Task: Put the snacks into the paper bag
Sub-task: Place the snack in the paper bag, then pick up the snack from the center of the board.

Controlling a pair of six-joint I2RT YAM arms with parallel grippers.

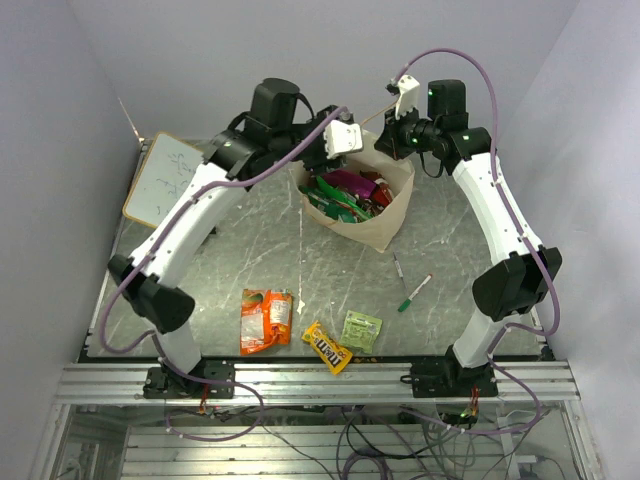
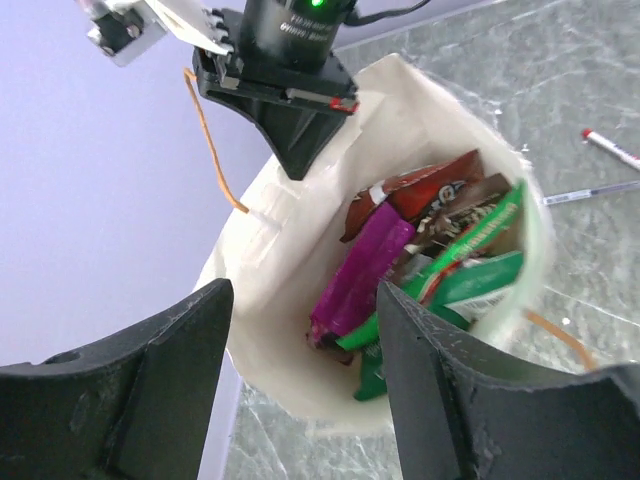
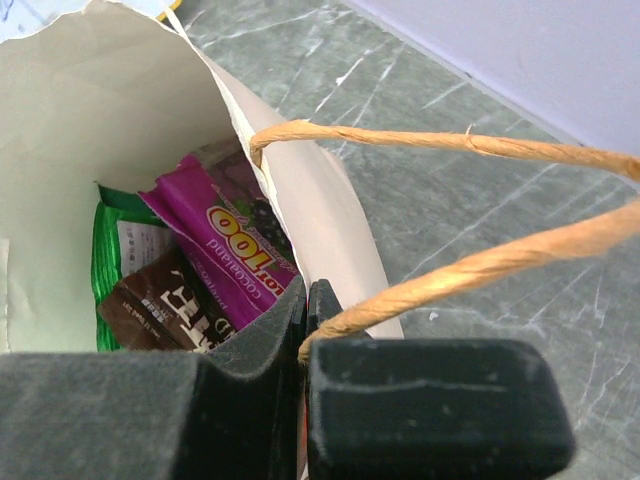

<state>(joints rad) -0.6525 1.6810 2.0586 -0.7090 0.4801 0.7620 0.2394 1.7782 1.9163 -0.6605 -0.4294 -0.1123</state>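
The paper bag [image 1: 385,228] stands open at the table's far middle. It holds a purple pouch [image 2: 360,270], green bags [image 2: 480,275] and a brown packet [image 3: 165,300]. My right gripper [image 3: 307,290] is shut on the bag's far rim, by its twisted handle [image 3: 450,145], and also shows in the left wrist view [image 2: 298,165]. My left gripper [image 2: 300,300] hovers open and empty above the bag's mouth. An orange bag [image 1: 265,320], a yellow M&M's packet [image 1: 327,346] and a small pale green packet [image 1: 361,330] lie on the table near the front edge.
Two marker pens [image 1: 415,292] lie right of the middle, in front of the bag. A wood-framed whiteboard [image 1: 165,178] lies at the far left corner. Walls close in behind and on both sides.
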